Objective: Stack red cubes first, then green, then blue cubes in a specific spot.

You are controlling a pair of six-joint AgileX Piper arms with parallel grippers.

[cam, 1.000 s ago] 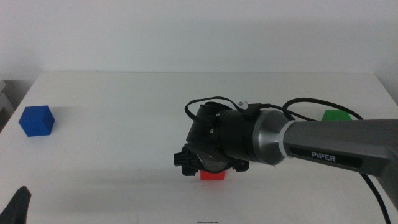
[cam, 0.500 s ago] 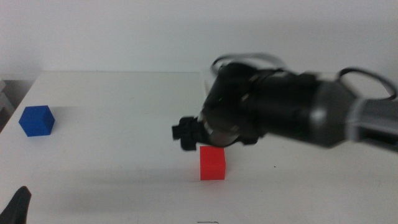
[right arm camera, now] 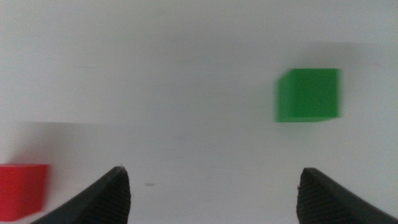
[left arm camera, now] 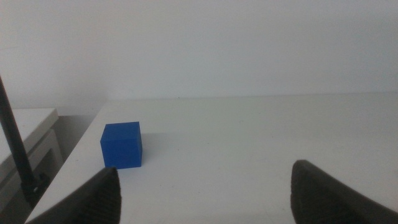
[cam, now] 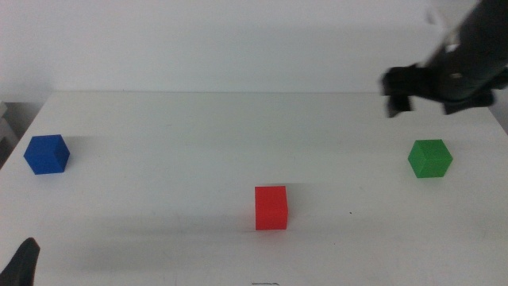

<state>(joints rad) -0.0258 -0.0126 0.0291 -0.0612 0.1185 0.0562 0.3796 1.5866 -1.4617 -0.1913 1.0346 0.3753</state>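
My right gripper point(cam: 394, 93) hangs in the air over the table's far right, jaws spread wide with nothing between them. Just below and beside it on the white table point(cam: 159, 135) sits the green cube point(cam: 429, 158). The red cube point(cam: 271, 207) stands alone near the front middle, well apart from the green one. My left gripper point(left arm camera: 202, 190) waits at the near left corner, also wide open and empty, facing the blue cube point(left arm camera: 122, 145) near the table's left edge.
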